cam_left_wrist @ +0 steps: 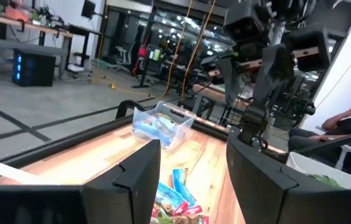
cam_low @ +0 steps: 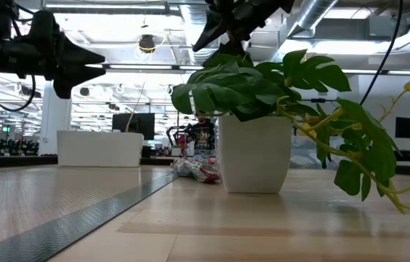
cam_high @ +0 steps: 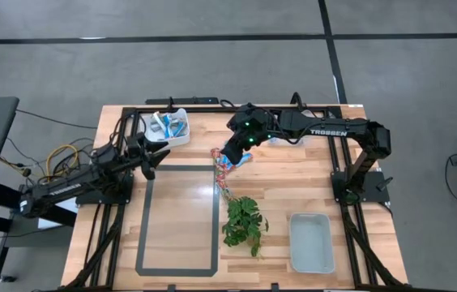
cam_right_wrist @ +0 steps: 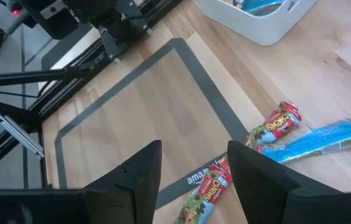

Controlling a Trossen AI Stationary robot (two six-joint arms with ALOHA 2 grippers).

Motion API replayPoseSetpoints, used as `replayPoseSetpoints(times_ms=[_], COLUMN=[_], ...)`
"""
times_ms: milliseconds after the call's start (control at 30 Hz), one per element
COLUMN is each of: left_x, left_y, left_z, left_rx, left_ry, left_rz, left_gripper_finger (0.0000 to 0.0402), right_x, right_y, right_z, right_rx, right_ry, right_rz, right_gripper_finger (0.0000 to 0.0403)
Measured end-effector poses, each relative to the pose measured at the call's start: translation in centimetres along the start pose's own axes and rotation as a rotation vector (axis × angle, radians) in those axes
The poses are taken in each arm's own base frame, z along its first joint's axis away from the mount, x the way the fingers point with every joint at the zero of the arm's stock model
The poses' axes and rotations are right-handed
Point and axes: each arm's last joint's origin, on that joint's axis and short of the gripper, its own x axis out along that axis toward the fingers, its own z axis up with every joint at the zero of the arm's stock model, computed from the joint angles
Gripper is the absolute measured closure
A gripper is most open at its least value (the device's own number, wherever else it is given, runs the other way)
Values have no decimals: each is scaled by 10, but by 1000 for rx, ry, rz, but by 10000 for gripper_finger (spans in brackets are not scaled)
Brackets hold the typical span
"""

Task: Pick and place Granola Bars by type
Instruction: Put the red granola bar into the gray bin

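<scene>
Several granola bars lie in a loose pile on the wood, just past the far right corner of the taped rectangle. The right wrist view shows red multicolour bars and a blue-and-white bar flat on the table. More blue bars sit in the white bin at the far left. My right gripper hovers open above the pile, its fingers apart and holding nothing. My left gripper hangs open in the air left of the pile, and its wrist view shows the bars below its fingers.
A leafy plant in a white pot stands near the table's middle, right beside the pile. A white tray sits at the near right. A clear bin with blue bars sits under the right arm. The grey-taped rectangle holds nothing.
</scene>
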Motion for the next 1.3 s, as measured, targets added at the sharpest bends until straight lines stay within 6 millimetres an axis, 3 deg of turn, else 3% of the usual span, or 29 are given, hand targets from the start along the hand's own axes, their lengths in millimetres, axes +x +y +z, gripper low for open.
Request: replayPoseSetpoints(times_ms=[633, 900, 1300], left_x=[-1, -1, -1], left_y=[-2, -1, -1], left_z=[-16, -17, -17], left_rx=[-17, -41, -21], left_ry=[148, 150, 151], left_rz=[-47, -3, -3], left_gripper_finger=[226, 226, 226], right_x=[-1, 2, 62], right_y=[-4, -2, -32], right_z=[-8, -13, -46], right_rx=[-31, -293, -618], right_ry=[83, 123, 463], right_rz=[-37, -30, -59], right_gripper_finger=[232, 234, 237])
